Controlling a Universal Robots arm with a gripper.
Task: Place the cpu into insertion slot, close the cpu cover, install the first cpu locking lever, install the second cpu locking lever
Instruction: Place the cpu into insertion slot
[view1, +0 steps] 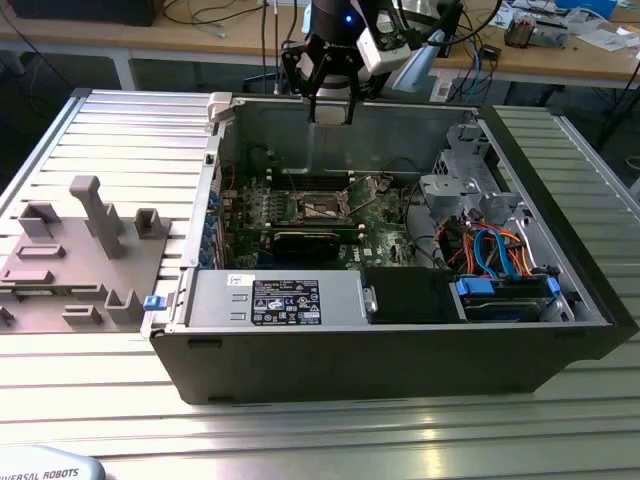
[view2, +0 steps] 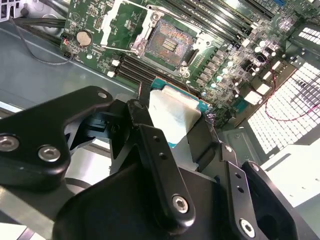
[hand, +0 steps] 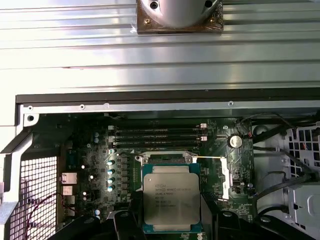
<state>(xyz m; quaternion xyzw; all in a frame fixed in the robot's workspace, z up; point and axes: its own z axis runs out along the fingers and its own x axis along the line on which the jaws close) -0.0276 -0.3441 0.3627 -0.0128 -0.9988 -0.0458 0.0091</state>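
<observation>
The cpu, a flat square chip with a silvery top, is held by its two side edges in my gripper, which is shut on it. In the exterior view my gripper hangs above the far wall of the open black computer case. The insertion slot lies bare on the green motherboard, below and beyond the chip. The cpu cover stands tipped open beside the slot. In the exterior view the slot sits mid-board, lower and nearer than the gripper.
A long black card lies just in front of the slot. A labelled metal box and a drive cage with blue and orange cables fill the case's near side. A grey fixture plate sits on the exterior view's left.
</observation>
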